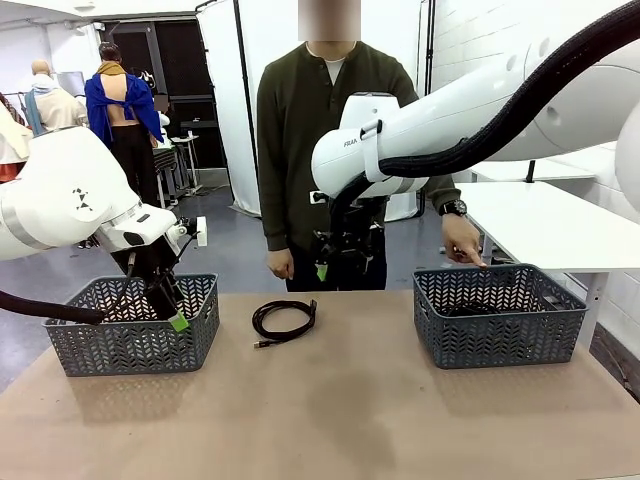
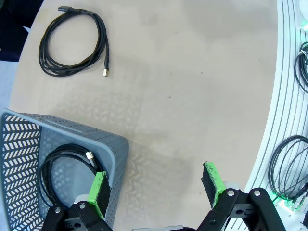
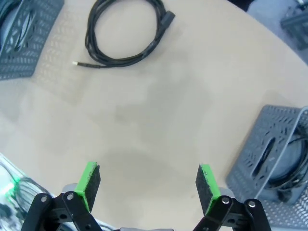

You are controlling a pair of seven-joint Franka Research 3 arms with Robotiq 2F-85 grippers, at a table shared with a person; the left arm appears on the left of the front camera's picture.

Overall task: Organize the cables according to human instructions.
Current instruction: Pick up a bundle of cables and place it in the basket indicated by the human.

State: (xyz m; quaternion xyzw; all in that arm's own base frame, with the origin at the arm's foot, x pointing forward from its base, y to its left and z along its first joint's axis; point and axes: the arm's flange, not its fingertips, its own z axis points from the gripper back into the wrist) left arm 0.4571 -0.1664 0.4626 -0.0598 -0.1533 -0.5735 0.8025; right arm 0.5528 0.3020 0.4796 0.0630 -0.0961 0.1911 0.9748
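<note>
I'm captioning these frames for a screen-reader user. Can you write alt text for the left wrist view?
The left gripper hangs open, its jaws wide apart, above the corner of a grey basket holding a coiled black cable. Another coiled cable lies loose on the tan table farther off.

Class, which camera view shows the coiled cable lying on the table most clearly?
The left wrist view: the cable shows whole, loops and both plug ends distinct. The right wrist view shows it similarly well at the top edge; the front view shows it small and flattened.
</note>
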